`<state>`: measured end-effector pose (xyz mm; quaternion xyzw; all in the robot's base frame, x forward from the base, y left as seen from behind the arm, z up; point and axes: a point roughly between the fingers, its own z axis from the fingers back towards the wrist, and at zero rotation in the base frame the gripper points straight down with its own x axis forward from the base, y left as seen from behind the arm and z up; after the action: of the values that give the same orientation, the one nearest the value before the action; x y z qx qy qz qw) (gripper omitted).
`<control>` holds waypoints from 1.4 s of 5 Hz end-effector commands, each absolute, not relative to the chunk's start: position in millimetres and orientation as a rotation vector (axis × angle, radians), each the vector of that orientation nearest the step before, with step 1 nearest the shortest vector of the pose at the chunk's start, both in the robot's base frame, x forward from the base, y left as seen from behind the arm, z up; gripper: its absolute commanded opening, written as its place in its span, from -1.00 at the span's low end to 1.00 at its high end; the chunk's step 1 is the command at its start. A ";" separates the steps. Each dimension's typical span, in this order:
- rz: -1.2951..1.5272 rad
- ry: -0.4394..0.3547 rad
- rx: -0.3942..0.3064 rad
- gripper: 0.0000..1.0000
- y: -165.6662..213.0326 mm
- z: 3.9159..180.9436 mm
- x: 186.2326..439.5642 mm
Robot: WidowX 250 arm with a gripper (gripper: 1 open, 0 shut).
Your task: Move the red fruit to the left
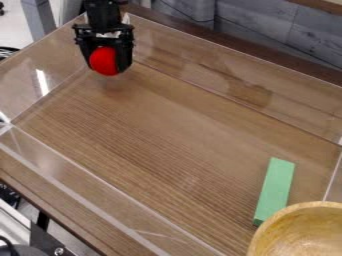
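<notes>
At the lower right corner of the frame, nearest the camera, sits one wooden bowl (305, 232), only part of its pale rim and inside showing. Just above it and a little to its left lies one flat green block (275, 190), a long narrow rectangle resting on the wooden tabletop (174, 130) with its long side running up and slightly to the right. The tabletop is enclosed by a clear plastic wall (80, 190) (its edges catch the light along the lower left and the upper right). Across the middle of the frame there is only bare wood grain. Farthest back, in the upper left of the frame, one black gripper (104, 62) points down at the table, its two fingers closed in a grip. Between them sits the one red fruit (106, 60), round and bright, held near the back wall.
</notes>
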<state>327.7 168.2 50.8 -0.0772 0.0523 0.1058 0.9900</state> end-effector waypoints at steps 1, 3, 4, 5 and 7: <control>0.200 0.047 -0.118 1.00 166.0 59.9 337.4; 0.205 0.057 -0.116 1.00 152.8 41.5 334.2; 0.174 0.052 -0.120 1.00 158.4 58.6 329.2; 0.147 0.046 -0.124 1.00 167.0 75.3 325.3; 0.149 0.017 -0.155 1.00 156.3 98.1 323.5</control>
<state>318.8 155.7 73.1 -0.0911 0.0415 0.0782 0.9919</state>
